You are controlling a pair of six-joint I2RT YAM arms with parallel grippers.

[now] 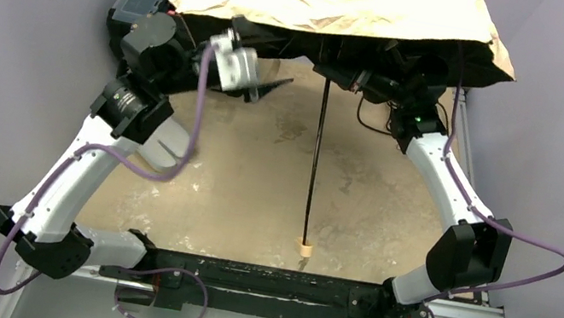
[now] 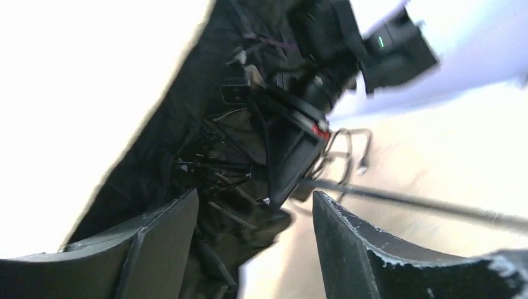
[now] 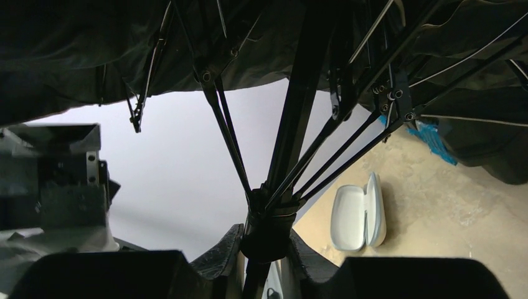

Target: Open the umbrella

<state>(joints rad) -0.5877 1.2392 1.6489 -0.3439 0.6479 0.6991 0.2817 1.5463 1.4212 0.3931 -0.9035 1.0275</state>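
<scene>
The umbrella's tan canopy (image 1: pixel 340 0) is spread wide at the back, with its black lining (image 3: pixel 75 56) and ribs (image 3: pixel 227 134) overhead in the right wrist view. Its thin black shaft (image 1: pixel 316 156) runs down to the pale wooden knob (image 1: pixel 304 247) near the front rail. My right gripper (image 3: pixel 268 240) is shut on the black runner (image 3: pixel 269 224) on the shaft, under the canopy (image 1: pixel 353 76). My left gripper (image 1: pixel 273 85) is open and empty just left of the shaft. In the left wrist view, its fingers (image 2: pixel 165 233) frame the ribs (image 2: pixel 212 165) and the shaft (image 2: pixel 423 202).
A black toolbox (image 1: pixel 135 7) stands at the back left behind the left arm. An open white glasses case (image 3: pixel 358 215) lies on the beige table at the left, with a blue scrap (image 3: pixel 429 134) beyond it. Grey walls close in both sides.
</scene>
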